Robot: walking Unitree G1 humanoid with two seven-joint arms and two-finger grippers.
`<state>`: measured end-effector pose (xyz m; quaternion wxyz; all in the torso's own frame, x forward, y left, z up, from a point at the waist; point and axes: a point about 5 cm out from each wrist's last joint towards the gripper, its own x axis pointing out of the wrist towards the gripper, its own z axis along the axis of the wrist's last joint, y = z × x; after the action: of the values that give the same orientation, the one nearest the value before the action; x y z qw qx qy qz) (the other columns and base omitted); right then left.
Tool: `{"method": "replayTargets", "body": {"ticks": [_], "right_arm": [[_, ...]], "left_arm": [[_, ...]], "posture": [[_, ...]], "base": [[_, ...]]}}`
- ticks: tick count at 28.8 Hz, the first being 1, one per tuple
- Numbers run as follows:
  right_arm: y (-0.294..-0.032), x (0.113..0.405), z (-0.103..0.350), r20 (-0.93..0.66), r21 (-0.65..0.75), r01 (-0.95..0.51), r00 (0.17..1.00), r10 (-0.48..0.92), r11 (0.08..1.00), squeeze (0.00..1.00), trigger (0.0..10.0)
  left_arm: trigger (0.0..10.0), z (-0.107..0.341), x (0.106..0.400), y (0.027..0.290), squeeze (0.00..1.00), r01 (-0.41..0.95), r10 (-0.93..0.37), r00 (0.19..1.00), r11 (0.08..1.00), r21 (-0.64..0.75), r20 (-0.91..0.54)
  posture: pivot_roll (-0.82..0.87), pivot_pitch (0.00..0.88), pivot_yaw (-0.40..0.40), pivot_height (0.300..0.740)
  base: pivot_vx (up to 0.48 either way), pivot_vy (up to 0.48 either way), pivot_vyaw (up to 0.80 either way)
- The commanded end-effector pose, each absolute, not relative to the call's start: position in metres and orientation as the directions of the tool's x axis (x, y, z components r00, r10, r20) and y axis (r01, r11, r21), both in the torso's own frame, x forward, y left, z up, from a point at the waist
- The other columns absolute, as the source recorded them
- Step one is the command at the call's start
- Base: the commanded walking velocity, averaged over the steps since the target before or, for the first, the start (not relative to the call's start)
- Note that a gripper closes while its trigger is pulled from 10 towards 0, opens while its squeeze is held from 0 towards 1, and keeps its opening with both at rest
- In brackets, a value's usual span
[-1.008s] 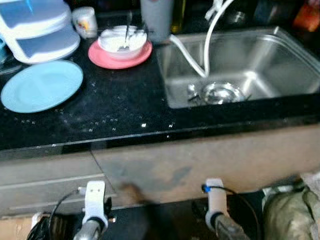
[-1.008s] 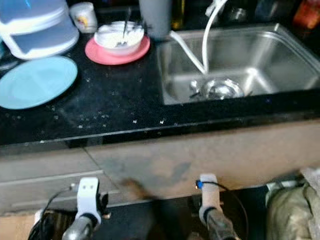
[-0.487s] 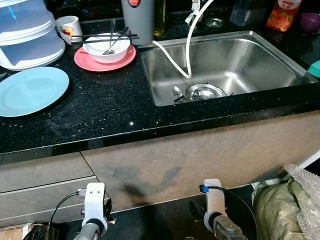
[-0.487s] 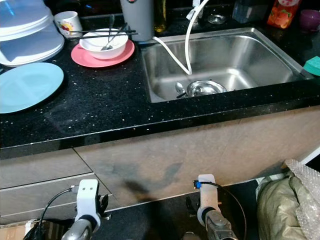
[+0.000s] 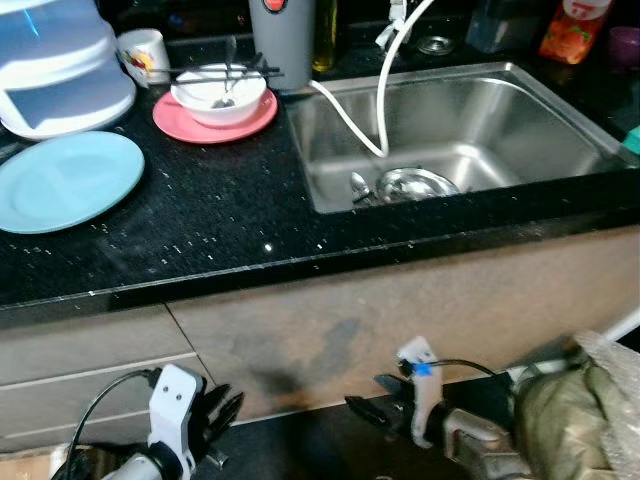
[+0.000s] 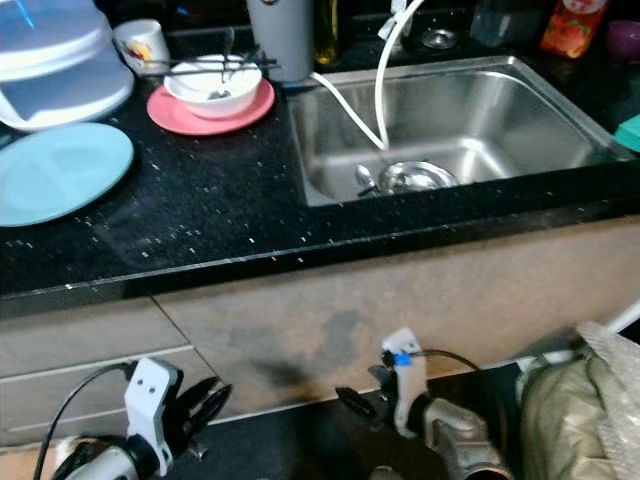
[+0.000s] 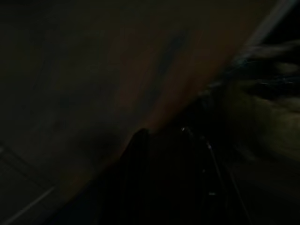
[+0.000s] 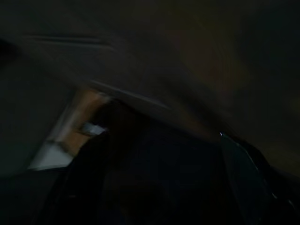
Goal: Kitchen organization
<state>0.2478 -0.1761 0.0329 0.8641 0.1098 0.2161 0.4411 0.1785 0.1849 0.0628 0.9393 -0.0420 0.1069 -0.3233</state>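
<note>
Hanging low before the cabinet, the left gripper [image 5: 222, 410] and right gripper [image 5: 368, 410] carry nothing, jaws apart, while dishes wait on the surface [image 5: 220, 215] beside the sink [image 5: 530, 120].

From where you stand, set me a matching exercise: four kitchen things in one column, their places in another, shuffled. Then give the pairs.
Things:
1. white bowl
2. blue plate
3. white hose
4. orange bottle

Places:
A. running down into the sink
B. behind the sink, far right
C. on the pink plate
D. flat on the black counter, far left

Pairs: 1-C, 2-D, 3-A, 4-B
</note>
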Motion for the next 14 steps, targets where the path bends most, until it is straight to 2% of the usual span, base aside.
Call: {"method": "replayTargets", "body": {"ticks": [1, 3, 4, 9, 11, 14], "right_arm": [[-0.166, 0.25, 0.05, -0.181, 0.423, -0.759, 0.464, 0.867, 0.494, 0.0, 10.0], [-0.162, 0.255, 0.078, -0.064, 0.447, -0.802, 0.414, 0.908, 0.397, 0.0, 10.0], [-0.162, 0.255, 0.078, -0.064, 0.447, -0.802, 0.414, 0.908, 0.397, 0.0, 10.0], [-0.154, 0.263, 0.126, 0.145, 0.441, -0.867, 0.327, 0.934, 0.235, 0.0, 10.0], [-0.151, 0.265, 0.15, 0.239, 0.429, -0.885, 0.307, 0.921, 0.183, 0.0, 10.0], [-0.151, 0.266, 0.163, 0.29, 0.423, -0.892, 0.299, 0.909, 0.158, 0.0, 10.0]], "left_arm": [[10.0, 0.072, 0.177, 0.18, 0.0, 0.631, -0.659, 0.738, 0.75, -0.199, -0.142], [10.0, 0.094, 0.182, 0.176, 0.0, 0.679, -0.706, 0.704, 0.7, -0.22, -0.078], [10.0, 0.094, 0.182, 0.176, 0.0, 0.679, -0.706, 0.704, 0.7, -0.22, -0.078], [10.0, 0.133, 0.188, 0.158, 0.0, 0.751, -0.764, 0.643, 0.617, -0.237, 0.049], [10.0, 0.149, 0.194, 0.152, 0.0, 0.749, -0.748, 0.652, 0.611, -0.256, 0.123], [10.0, 0.159, 0.2, 0.151, 0.0, 0.735, -0.719, 0.673, 0.624, -0.264, 0.176]], "posture": [[0.02, 0.136, 0.006, 0.74], [0.02, 0.136, 0.005, 0.74], [0.02, 0.136, 0.005, 0.74], [0.02, 0.135, 0.004, 0.74], [0.02, 0.134, 0.004, 0.74], [0.02, 0.133, 0.003, 0.74]], "base": [[0.0, 0.0, 0.0], [0.0, 0.0, 0.0], [0.0, 0.0, 0.0], [0.0, 0.0, 0.0], [0.0, 0.0, 0.0], [0.0, 0.0, 0.0]]}}
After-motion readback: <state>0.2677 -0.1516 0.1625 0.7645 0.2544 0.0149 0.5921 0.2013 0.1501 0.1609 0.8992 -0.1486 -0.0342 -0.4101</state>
